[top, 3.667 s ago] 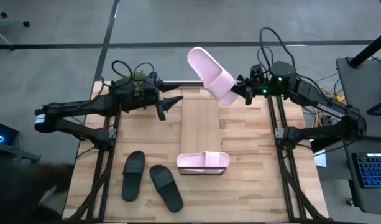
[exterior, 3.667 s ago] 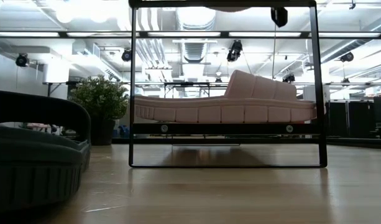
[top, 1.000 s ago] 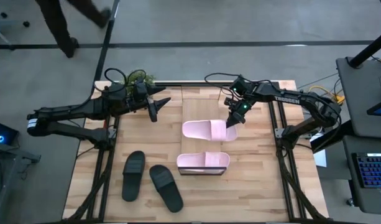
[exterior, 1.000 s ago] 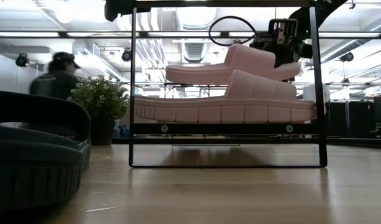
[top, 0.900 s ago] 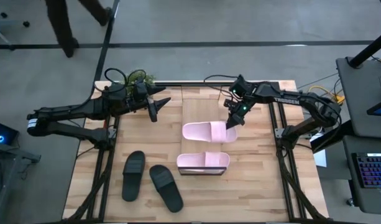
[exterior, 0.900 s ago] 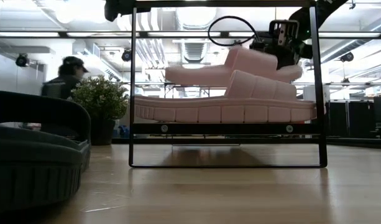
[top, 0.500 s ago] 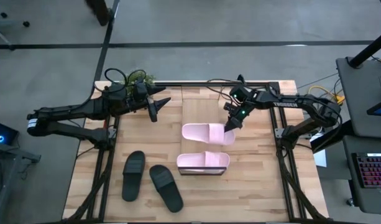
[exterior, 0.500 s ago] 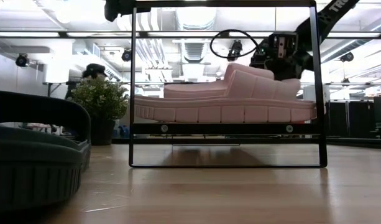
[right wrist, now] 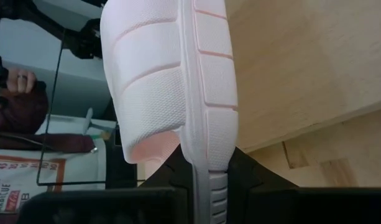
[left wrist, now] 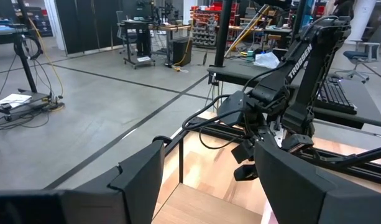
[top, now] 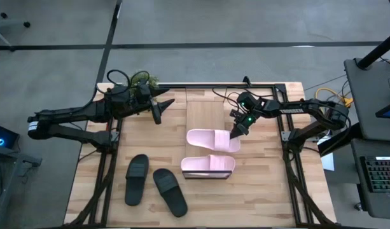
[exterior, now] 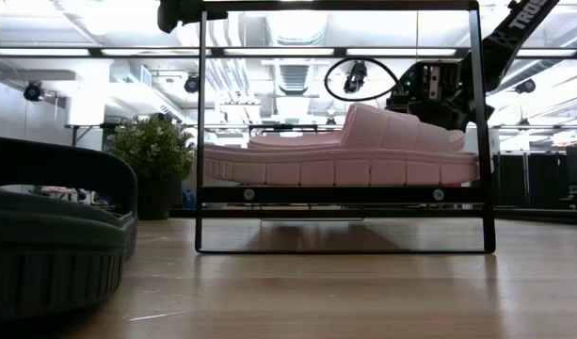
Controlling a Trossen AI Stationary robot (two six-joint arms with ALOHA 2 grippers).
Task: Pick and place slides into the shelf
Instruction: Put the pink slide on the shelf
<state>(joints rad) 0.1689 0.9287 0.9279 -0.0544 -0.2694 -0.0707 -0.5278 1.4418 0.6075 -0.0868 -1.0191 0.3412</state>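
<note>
A pale pink slide (top: pixel 212 139) lies across the middle of the light-wood shelf (top: pixel 204 111), with my right gripper (top: pixel 236 132) shut on its right end. In the low view this slide (exterior: pixel 387 124) shows behind a second pink slide (exterior: pixel 335 168), which rests sole-down on the shelf's near end (top: pixel 208 165). Whether the held slide touches the board, I cannot tell. Two black slides (top: pixel 137 179) (top: pixel 170 191) lie on the table at the near left. My left gripper (top: pixel 163 109) hovers open and level at the far left, holding nothing. My right gripper pinches the sole's rim (right wrist: pixel 206 177) at the slide's strap end between its two fingers (right wrist: pixel 178 174). It comes from the table's right and far side, slanting down, along the slide's length. The slide reaches away from the fingers toward the table's left, low over the shelf board.
A small potted plant (top: pixel 142 79) stands at the table's far left corner. The shelf's thin dark frame (exterior: pixel 201 132) rises around the board. One black slide (exterior: pixel 53 235) fills the low view's left. Bare wood lies at the shelf's far end and right of it.
My right gripper has come down and a little toward the near edge with the pink slide, staying shut on it. The slide has sunk from well above the shelf to about the level of the other pink slide. A person in the background has walked out of view.
</note>
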